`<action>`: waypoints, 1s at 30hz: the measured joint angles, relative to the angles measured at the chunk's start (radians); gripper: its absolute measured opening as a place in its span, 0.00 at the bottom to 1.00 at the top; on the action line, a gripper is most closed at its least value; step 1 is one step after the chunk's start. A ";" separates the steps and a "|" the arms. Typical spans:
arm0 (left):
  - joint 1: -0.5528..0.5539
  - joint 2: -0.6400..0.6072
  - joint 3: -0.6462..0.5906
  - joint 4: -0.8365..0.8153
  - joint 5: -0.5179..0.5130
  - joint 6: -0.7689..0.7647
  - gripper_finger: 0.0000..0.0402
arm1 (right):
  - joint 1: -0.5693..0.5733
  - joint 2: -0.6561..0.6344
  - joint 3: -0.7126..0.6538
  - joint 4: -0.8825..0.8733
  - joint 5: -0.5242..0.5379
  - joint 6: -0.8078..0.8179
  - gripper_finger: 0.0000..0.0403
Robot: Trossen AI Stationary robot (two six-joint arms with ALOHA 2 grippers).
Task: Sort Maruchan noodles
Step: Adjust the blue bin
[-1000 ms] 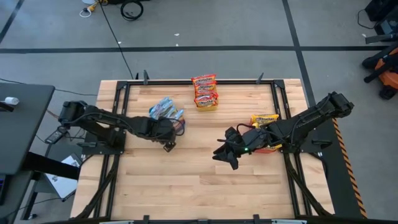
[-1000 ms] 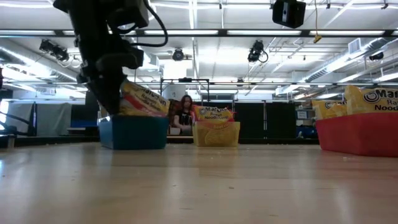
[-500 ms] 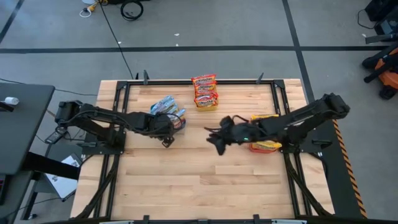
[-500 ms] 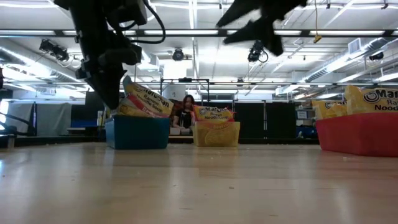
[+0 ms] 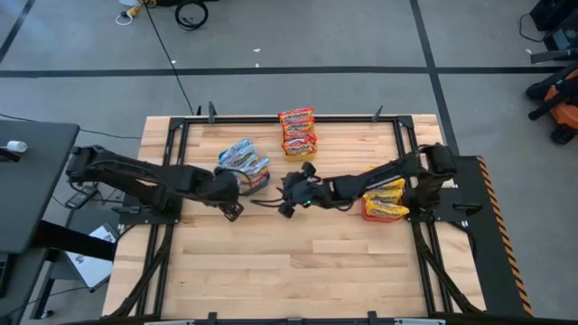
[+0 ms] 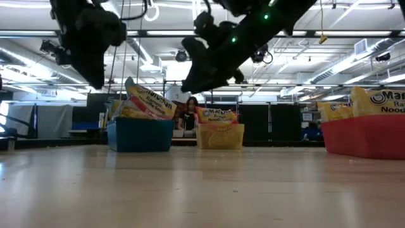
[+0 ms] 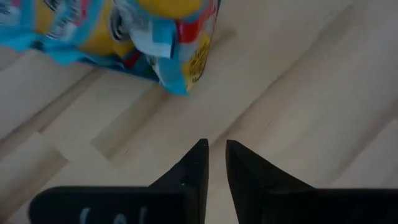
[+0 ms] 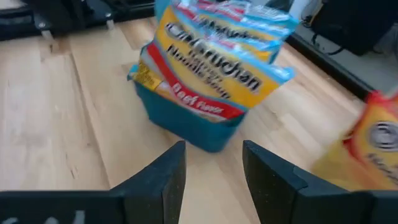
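Observation:
Blue-and-white Maruchan packets (image 5: 242, 161) stick up out of a blue bin (image 6: 139, 134) at the table's far left. Red-and-orange packets (image 5: 297, 133) fill a yellow bin (image 6: 220, 135) at the far middle. Yellow-orange packets (image 5: 386, 197) lie in a red bin (image 6: 364, 136) at the right. My left gripper (image 5: 235, 211) hangs shut and empty over bare wood just near of the blue bin (image 7: 214, 152). My right gripper (image 5: 284, 204) is open and empty, right of the blue bin, facing it (image 8: 212, 158).
Bare wood spreads over the whole near half of the table (image 5: 289, 271). A black frame rail (image 5: 289, 117) runs along the far edge behind the bins. A person (image 6: 188, 118) sits far off in the room beyond the table.
My right gripper has swung from beside the red bin toward the table's left, across the middle, and now faces the blue bin; its arm stretches out over the red bin. My left gripper has drawn back a little toward the table's left, away from the blue bin.

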 joint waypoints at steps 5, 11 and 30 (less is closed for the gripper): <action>0.043 -0.133 0.000 -0.054 -0.058 -0.018 0.15 | -0.006 0.071 0.002 0.035 -0.015 0.008 0.47; 0.331 -0.216 0.001 -0.098 -0.102 0.139 0.15 | -0.041 0.123 0.002 0.027 -0.008 -0.028 0.58; 0.961 0.233 0.001 0.255 0.197 0.581 0.10 | -0.050 0.222 0.001 0.157 -0.170 -0.106 0.60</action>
